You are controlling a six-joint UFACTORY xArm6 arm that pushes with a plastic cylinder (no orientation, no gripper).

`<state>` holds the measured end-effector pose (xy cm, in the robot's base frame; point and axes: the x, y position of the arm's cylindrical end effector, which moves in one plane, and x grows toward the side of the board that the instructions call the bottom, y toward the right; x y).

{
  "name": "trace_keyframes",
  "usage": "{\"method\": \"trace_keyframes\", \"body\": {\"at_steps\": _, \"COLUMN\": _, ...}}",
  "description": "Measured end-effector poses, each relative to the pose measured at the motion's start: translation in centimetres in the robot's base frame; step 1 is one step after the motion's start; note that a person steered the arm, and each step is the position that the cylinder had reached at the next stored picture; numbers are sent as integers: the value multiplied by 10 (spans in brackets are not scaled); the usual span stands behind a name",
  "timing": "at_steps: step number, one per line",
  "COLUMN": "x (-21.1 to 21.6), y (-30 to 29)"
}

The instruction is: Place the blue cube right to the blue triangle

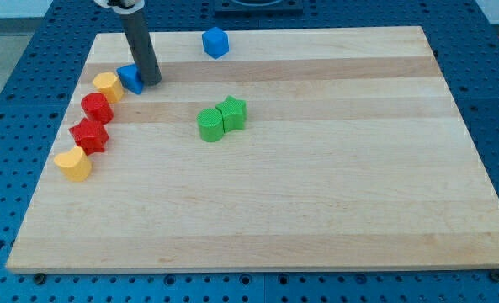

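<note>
The big wooden board [316,210] lay on a blue table with lots of little holes [13,101]. I picked the blue triangle [130,77] as my landmark. It sat close to the board's top left corner.

The arm had no pincer at all, so nothing could open, close or grip. It only had a dark rod [140,46] standing straight up. The tip [151,82] was down on the board, right against the blue triangle's right side. They looked like they were touching.

The blue cube [215,42] was to the right of the blue triangle and a bit higher, well apart from it, near the board's top edge. The rod stood between the two.

A yellow block [107,86] with a rounded shape sat just to the left of the blue triangle, touching it or almost. Below and left of the triangle was a red round block [96,108]. Then came a red star-like block [89,135], and then another yellow block [73,164], farthest down. Together they made a curved line going down from the triangle.

Two green blocks were to the right of the triangle and lower, well apart from it. One was a green rounded block [209,124] and the other a green star-like block [232,113]. They touched each other.
</note>
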<state>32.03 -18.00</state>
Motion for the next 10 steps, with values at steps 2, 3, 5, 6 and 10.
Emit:
{"method": "trace_keyframes", "body": {"at_steps": 2, "x": 0, "y": 110}}
{"method": "trace_keyframes", "body": {"at_steps": 3, "x": -60, "y": 201}}
{"method": "trace_keyframes", "body": {"at_steps": 5, "x": -127, "y": 181}}
{"method": "trace_keyframes", "body": {"at_steps": 6, "x": -126, "y": 131}}
{"method": "trace_keyframes", "body": {"at_steps": 10, "x": -48, "y": 112}}
